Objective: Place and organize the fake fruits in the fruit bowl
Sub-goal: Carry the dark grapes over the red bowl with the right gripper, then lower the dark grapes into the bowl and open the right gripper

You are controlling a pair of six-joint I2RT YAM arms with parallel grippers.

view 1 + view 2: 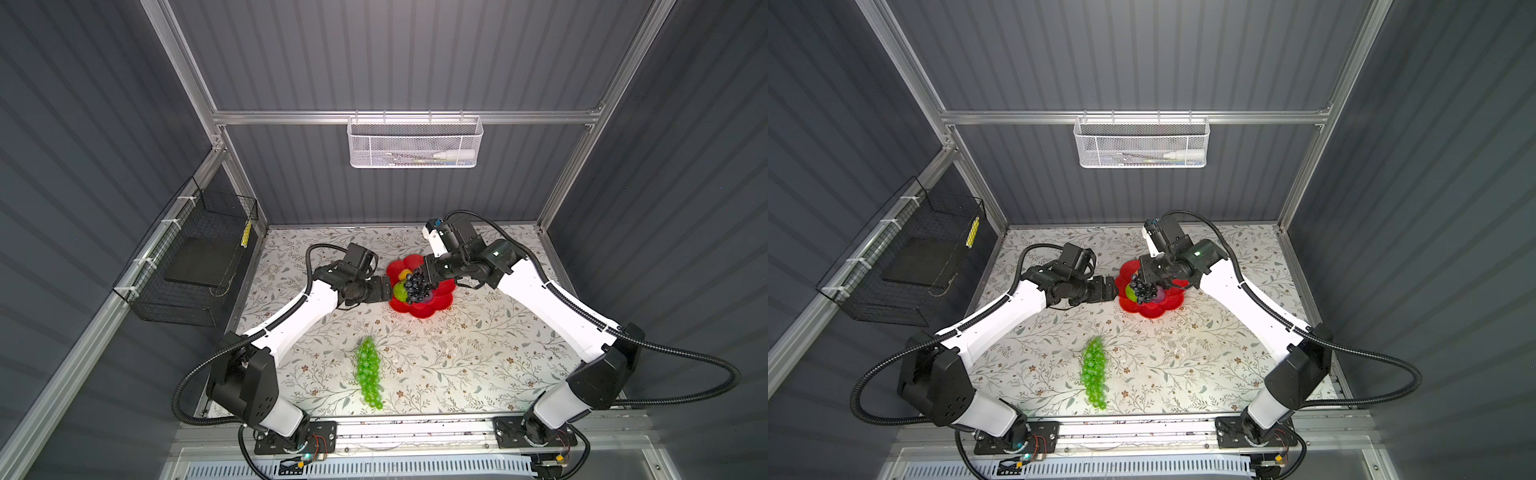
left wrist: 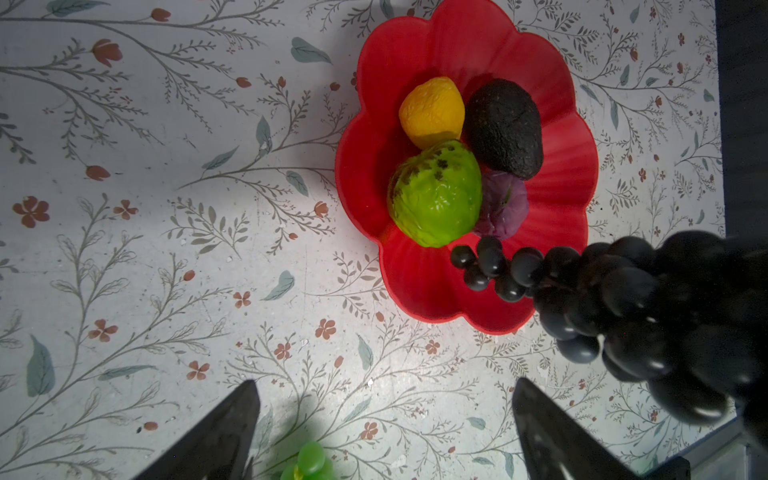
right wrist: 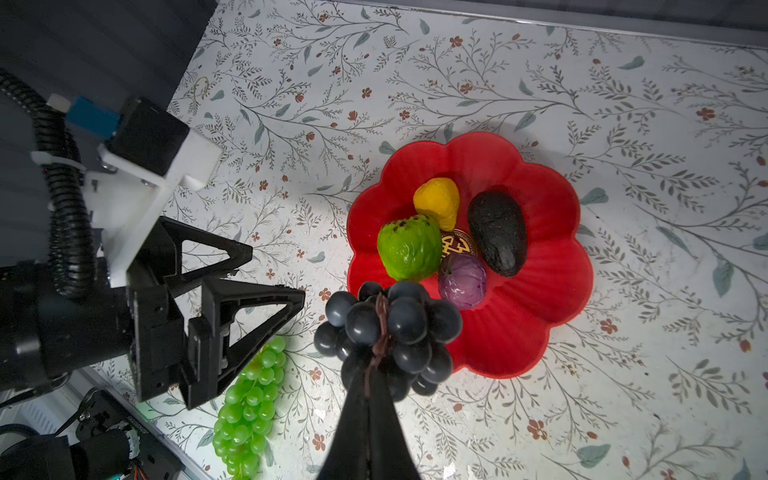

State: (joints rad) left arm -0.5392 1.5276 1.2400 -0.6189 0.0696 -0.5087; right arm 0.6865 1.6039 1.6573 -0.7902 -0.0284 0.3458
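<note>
The red fruit bowl (image 1: 419,309) (image 3: 540,291) sits at the back middle of the table. In it lie a yellow pear (image 3: 437,201), a green bumpy fruit (image 3: 409,247), a black avocado (image 3: 498,232) and a purple fruit (image 3: 462,280). My right gripper (image 3: 372,374) (image 1: 430,270) is shut on the stem of the dark grape bunch (image 3: 390,328) (image 1: 417,286), which hangs over the bowl's near rim. Beside the bowl's left edge, my left gripper (image 2: 384,382) (image 1: 386,289) is open and holds nothing. A green grape bunch (image 1: 368,376) (image 3: 249,399) lies on the table towards the front.
A white mesh basket (image 1: 413,143) hangs on the back rail. A black wire basket (image 1: 195,266) is fixed to the left wall. Both arms reach in from the front corners, and a floral cloth (image 1: 478,353) covers the table.
</note>
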